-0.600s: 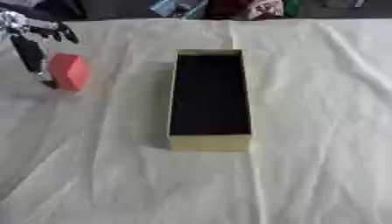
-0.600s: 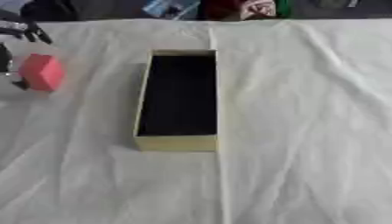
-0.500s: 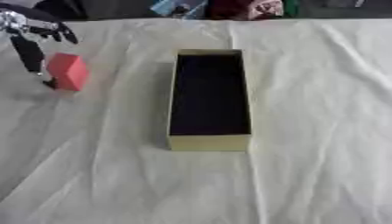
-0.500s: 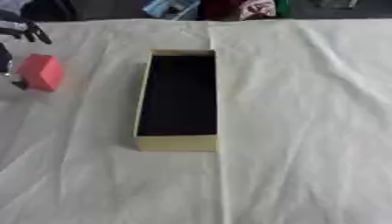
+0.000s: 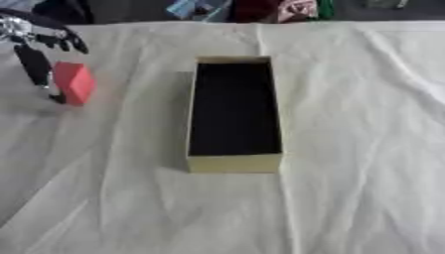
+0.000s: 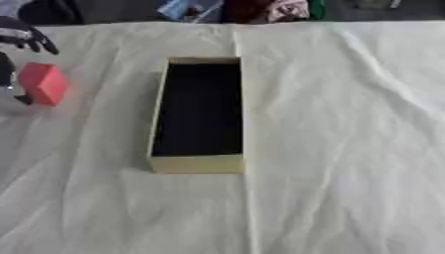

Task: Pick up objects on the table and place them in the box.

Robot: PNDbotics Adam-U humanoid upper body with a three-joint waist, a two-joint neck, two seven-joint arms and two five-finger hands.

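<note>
Black and silver, the left hand [image 5: 39,54] shows in the left eye view near the table's far left corner. One long dark finger [image 5: 37,67] points down along the left face of the red block [image 5: 75,83], its tip low beside the block's near left corner, while shorter fingers curl above the block's top. The finger looks to touch the block, but whether the hand pinches it I cannot tell. Block and hand sit well left of the box [image 5: 235,162], which lies open near the table's middle, long side running far to near, pale walls around a dark inside with nothing visible in it. A creased white cloth [image 5: 365,149] covers the table.

Right eye view: the hand [image 6: 19,40] is cut by the left edge, with curled fingers above the block [image 6: 43,83] and a dark finger at its left side. The box [image 6: 196,163] stands apart to the right of the block. The right hand shows in neither view.
</note>
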